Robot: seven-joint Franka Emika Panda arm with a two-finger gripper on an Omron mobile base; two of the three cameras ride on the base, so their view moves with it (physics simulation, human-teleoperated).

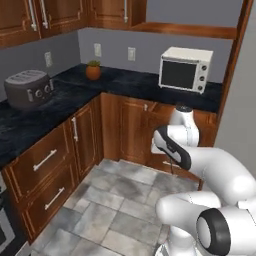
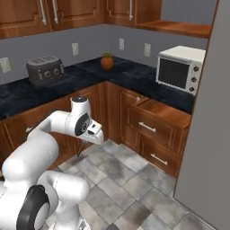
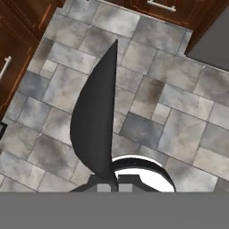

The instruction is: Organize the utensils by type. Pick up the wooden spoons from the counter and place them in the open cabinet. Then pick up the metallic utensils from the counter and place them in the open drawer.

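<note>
A: What's the gripper holding?

B: Its jaws are clamped on a dark utensil — thin, blade-like, hanging over the tiled floor, pointing away from the hand. I'd guess it's one of the metallic pieces.

A: And the drawer?

B: Open, under the microwave, well apart from the hand.

A: What could go wrong?

B: The hold is right at the utensil's end. A wide swing could twist it loose onto the tiles — or the long tip could catch the drawer's front edge going in.
</note>
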